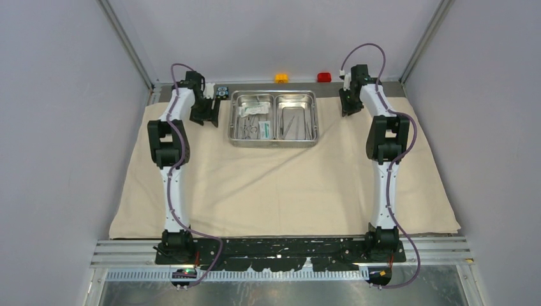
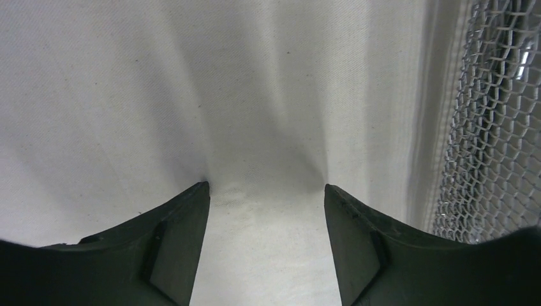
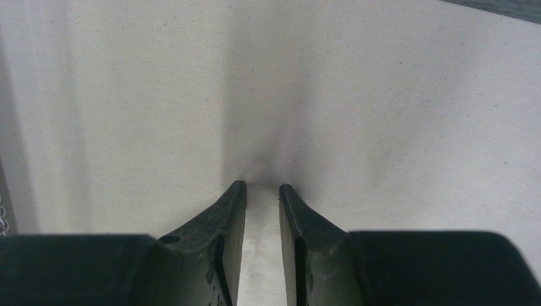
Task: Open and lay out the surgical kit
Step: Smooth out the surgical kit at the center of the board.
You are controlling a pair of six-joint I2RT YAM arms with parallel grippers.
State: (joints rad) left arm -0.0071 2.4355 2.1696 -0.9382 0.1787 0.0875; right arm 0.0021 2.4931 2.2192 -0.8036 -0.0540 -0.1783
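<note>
Beige cloth wrap [image 1: 281, 191] lies spread across mid-frame, steel tray [image 1: 274, 144] on it at upper centre. Cloth is soft, light and wrinkles easily, so take it by a corner or hem. Upper left, left gripper [image 2: 266, 186] has jaws apart, tips on the cloth. Upper right, right gripper [image 3: 261, 185] is part open at the cloth, with nothing between its fingers.

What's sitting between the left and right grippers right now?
The steel tray, with instruments in both compartments, sits on the beige cloth between the left gripper and the right gripper; the top view shows it.
</note>
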